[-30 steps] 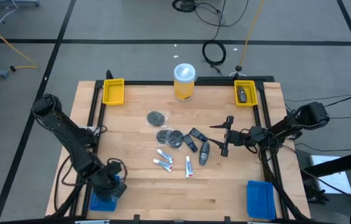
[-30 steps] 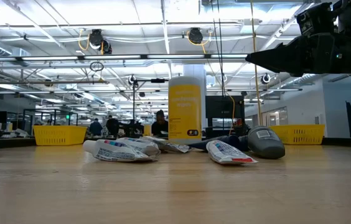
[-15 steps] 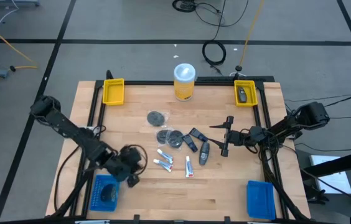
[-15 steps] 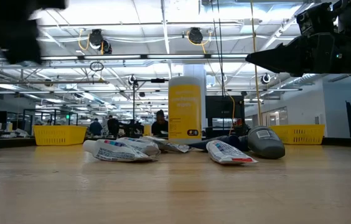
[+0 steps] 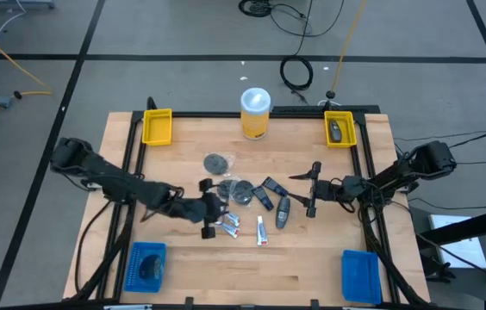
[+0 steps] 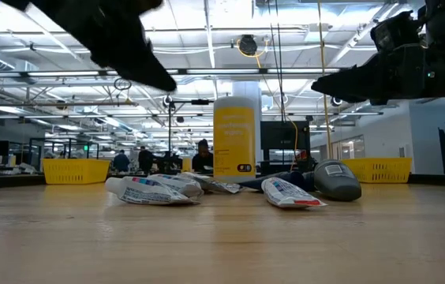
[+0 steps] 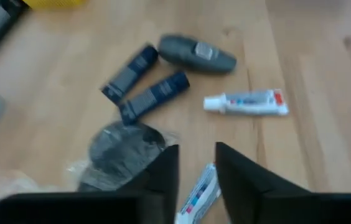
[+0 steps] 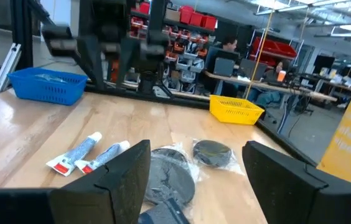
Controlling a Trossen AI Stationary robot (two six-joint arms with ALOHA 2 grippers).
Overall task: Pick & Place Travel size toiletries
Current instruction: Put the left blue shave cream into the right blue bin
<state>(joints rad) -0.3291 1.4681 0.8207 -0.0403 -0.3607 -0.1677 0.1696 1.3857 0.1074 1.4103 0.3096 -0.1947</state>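
Left tool (image 5: 213, 211) hovered spread above the white tubes (image 5: 228, 222) at the table's (image 5: 312, 267) middle, nearest tube's long axis running ahead between its fingers | right tool (image 5: 312, 188) spread, waiting beside the grey oblong piece (image 5: 283, 210) | left arm nearer.

White tubes (image 5: 228, 226) with red and blue print; dark grey discs (image 5: 236, 190); navy oblong pieces (image 7: 141, 83); yellow bins (image 5: 158, 127); blue baskets (image 5: 362, 275).
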